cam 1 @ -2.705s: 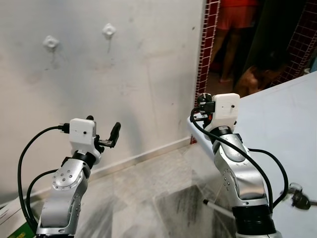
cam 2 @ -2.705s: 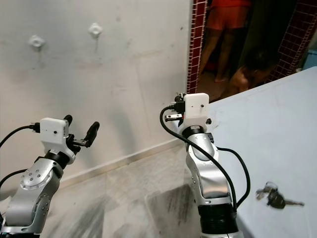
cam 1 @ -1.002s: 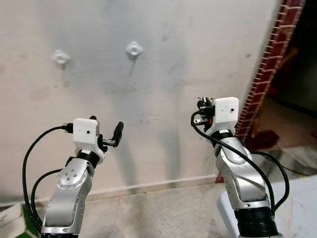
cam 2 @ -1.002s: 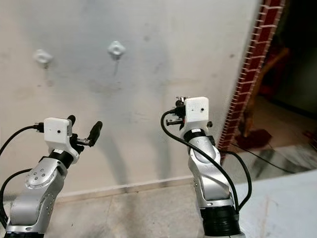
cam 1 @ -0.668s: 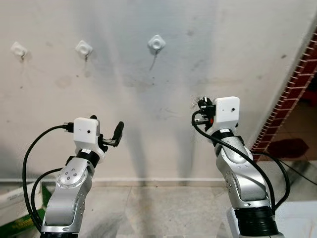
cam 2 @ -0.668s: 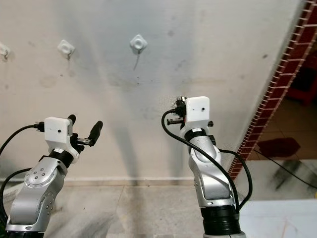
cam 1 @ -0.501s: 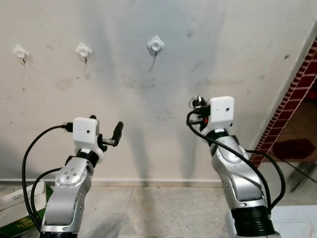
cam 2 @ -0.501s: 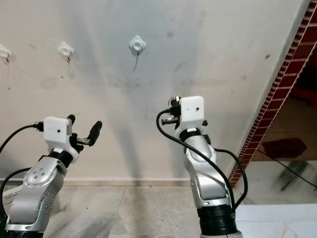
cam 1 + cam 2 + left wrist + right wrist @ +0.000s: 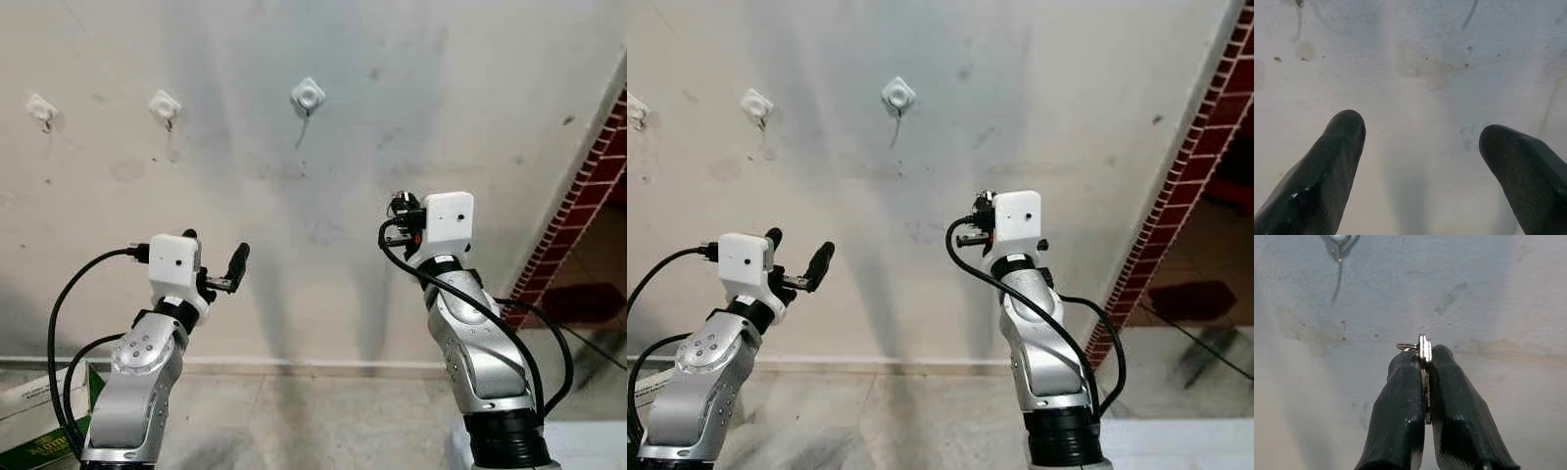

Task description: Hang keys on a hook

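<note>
Approach step: the right gripper [image 9: 1422, 357], jaws pinching the keys [image 9: 1422, 346], must rise to the nearest wall hook [image 9: 308, 96]. Left gripper [image 9: 1420, 142] idles, jaws spread.

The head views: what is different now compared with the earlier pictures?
The camera turned away from the table and doorway; the wall and its three hooks now face the robot. The right gripper stays shut on the keys, raised below the nearest hook. The left gripper stays open and empty.

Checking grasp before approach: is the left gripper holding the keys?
No, the left gripper is open on nothing; the right gripper pinches the keys.
</note>
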Tool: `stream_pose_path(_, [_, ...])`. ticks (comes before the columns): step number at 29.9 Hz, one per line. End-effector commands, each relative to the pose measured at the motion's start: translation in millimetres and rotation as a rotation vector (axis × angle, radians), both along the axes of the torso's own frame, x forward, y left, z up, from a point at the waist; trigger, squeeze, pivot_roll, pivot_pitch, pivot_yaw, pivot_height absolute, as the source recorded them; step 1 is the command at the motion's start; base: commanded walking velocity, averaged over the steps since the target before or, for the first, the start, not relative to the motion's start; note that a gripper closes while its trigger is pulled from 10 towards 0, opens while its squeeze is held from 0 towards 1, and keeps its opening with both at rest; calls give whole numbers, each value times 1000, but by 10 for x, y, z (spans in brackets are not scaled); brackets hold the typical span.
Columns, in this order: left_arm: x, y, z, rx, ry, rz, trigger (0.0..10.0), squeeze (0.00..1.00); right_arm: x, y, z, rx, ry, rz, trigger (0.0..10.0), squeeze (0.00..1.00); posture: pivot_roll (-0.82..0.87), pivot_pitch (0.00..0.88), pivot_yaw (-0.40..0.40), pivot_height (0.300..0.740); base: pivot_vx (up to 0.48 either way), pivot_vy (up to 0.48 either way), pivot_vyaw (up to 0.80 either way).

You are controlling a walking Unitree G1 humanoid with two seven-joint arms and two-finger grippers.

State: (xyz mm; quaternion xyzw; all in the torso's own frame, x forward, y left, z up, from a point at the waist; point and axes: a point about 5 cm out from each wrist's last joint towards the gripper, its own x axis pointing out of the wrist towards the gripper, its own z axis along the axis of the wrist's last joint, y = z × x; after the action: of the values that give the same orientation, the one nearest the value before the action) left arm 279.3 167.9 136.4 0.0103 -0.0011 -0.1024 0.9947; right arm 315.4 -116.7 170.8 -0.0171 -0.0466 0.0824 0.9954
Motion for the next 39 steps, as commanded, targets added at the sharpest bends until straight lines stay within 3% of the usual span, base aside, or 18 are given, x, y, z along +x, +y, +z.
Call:
stream_pose_path(1, [-11,14,38,2,-18,-7,10000,0,-7,43,16,-2,-7,19,10000,0,32,0,83,740,382,0,0])
stream_pose_path(16, [-1,7,33,-14,-10,-5,10000,0,-2,43,0,-4,0,24,10000,0,33,0,83,740,369,0,0])
stream_pose_path(28, [-13,68,-26,-33,36,65,10000,0,-5,48,-17,-4,6,28,10000,0,37,0,82,740,0,0,0])
stream_pose_path(39, [-7,52,-29,-1,42,48,10000,0,1,47,-17,-3,5,25,10000,0,41,0,82,740,0,475,0])
